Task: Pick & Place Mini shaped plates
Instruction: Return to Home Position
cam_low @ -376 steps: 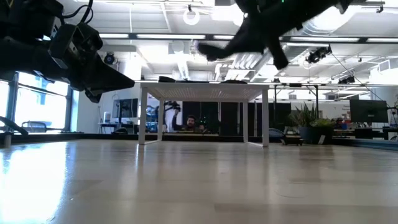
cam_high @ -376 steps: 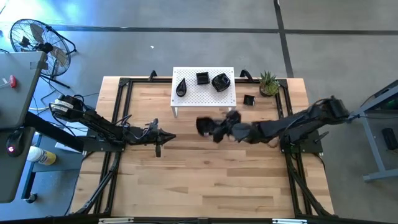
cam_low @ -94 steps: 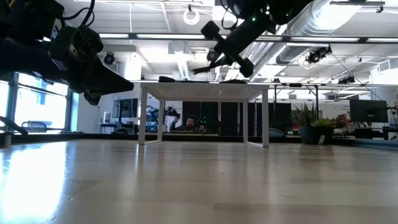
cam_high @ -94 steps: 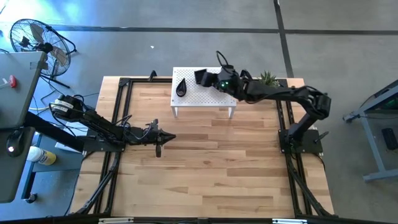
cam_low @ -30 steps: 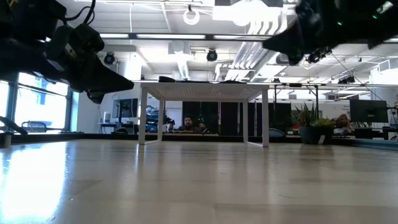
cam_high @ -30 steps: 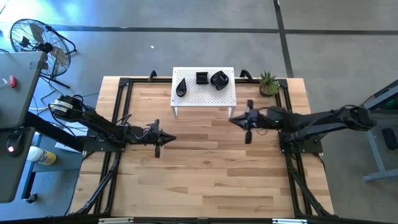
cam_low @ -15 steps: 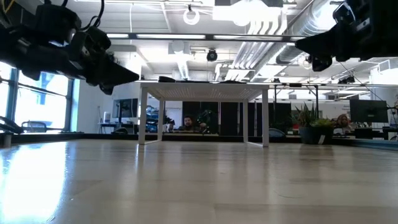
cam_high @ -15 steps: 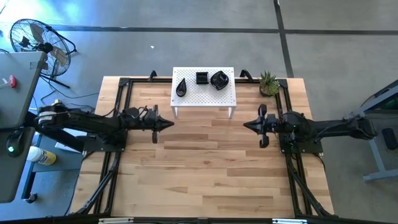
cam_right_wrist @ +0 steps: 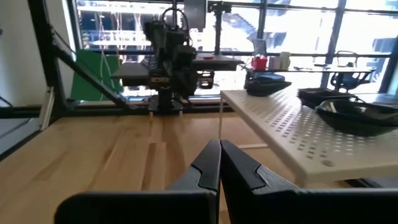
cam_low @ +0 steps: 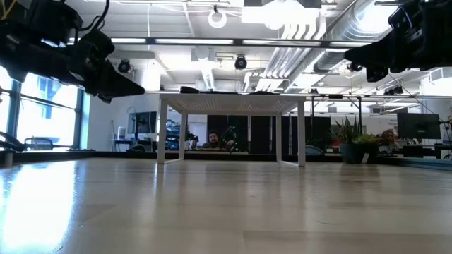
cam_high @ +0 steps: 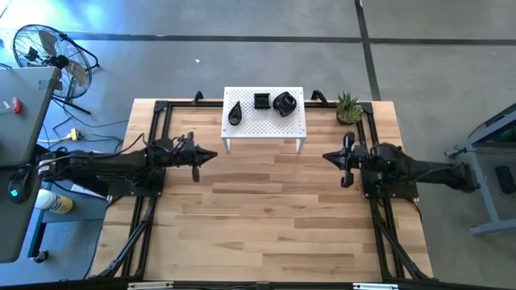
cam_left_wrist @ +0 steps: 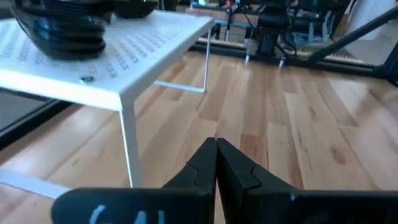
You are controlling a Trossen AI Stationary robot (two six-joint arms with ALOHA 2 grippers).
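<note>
The mini shaped plates sit on top of the white perforated stand point(cam_high: 264, 121): a teardrop one point(cam_high: 235, 113), a square one point(cam_high: 262, 101) and a rounded stack point(cam_high: 285, 104). In the left wrist view a glossy black stack point(cam_left_wrist: 62, 26) rests on the stand's top point(cam_left_wrist: 124, 59); the right wrist view shows black plates point(cam_right_wrist: 354, 116) on it. My left gripper point(cam_high: 214, 155) point(cam_left_wrist: 216, 147) hovers shut above the table, left of the stand's near edge. My right gripper point(cam_high: 325, 156) point(cam_right_wrist: 220, 148) hovers shut to the stand's right. Both are empty.
A small green potted plant point(cam_high: 348, 107) stands at the far right of the table, beside the stand. Black frame rails point(cam_high: 153, 137) run along the table's left, right and far sides. Bare wooden table top point(cam_high: 266, 217) lies on the near side of both grippers.
My right gripper has drawn back from beside the stand toward the table's right edge. My left gripper has moved toward the far edge and slightly left, ending near the stand's left leg. Both stayed shut. The rounded plates on the stand have shifted slightly, and the small square plate is gone from the table right of the stand.
</note>
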